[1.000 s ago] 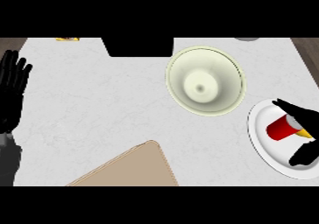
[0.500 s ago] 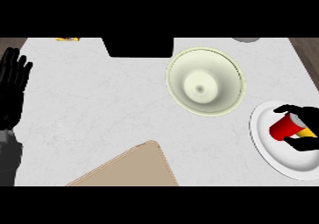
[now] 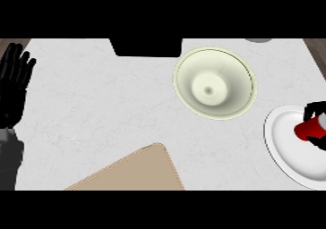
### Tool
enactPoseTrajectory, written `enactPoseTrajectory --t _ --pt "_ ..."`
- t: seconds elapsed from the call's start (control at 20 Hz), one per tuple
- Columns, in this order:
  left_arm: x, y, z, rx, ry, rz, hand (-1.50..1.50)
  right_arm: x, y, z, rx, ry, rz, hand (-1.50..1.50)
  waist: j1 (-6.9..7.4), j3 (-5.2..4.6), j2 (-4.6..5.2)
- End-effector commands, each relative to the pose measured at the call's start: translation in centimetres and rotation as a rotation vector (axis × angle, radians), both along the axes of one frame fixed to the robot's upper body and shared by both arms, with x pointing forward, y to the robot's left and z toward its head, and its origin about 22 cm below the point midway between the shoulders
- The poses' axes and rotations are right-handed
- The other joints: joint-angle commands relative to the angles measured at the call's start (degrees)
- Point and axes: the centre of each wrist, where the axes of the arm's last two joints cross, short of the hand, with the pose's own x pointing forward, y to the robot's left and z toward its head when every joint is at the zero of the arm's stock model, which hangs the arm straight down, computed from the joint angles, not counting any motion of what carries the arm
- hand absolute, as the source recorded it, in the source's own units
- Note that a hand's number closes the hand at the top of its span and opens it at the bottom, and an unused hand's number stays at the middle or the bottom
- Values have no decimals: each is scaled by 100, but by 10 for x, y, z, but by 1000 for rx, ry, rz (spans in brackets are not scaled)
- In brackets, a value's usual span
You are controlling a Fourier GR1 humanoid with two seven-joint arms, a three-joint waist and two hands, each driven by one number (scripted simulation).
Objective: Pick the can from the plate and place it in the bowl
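Nearest to us, along the lower edge, lies a tan board (image 3: pixel 129 172), untouched and apart from everything the task concerns. At the left edge our left hand (image 3: pixel 12 87) rests open with fingers straight and pointing up, slightly further up in the view than a second ago; it plays no part. To the right, the white plate (image 3: pixel 291 156) sits at the counter's edge, and on it the red can (image 3: pixel 312 129) is now wrapped by our right hand (image 3: pixel 319 109), whose black fingers curl over its top and down its far side. That is the change: a second ago the hand was spread over the can with fingers reaching past it, half a second ago it had begun to close, and now it is clasped round the can, with the hand pulled further toward the right edge of the view so that much of it is cut off. We cannot tell whether the can has left the plate's surface yet; it still shows over the plate's upper right part. We judge the grasp made and the lift about to begin. Farther off, up and to the left, the pale green bowl (image 3: pixel 215 83) waits on the white counter (image 3: pixel 99 112), well apart from the plate, holding nothing.
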Motion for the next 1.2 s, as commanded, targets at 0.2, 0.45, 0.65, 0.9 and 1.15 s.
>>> enactPoseTrajectory --t 0.2,0.45,0.65,0.9,1.15 --pt "7 -22 2 -14 -30 -71 0 -7 -84 68 -116 -8 69 150 397 73 191" --pt "12 -28 3 0 -38 -69 0 2 -94 85 -111 -143 81 150 388 70 193" --pt "3 -18 -8 1 -27 -58 0 -1 -110 112 -97 -273 53 150 380 56 154" --pt "2 -17 -14 8 -14 -36 0 -2 -124 152 73 -361 169 150 278 44 106" --pt "3 -16 -3 6 -10 -15 0 7 -120 200 166 -488 289 150 212 32 52"
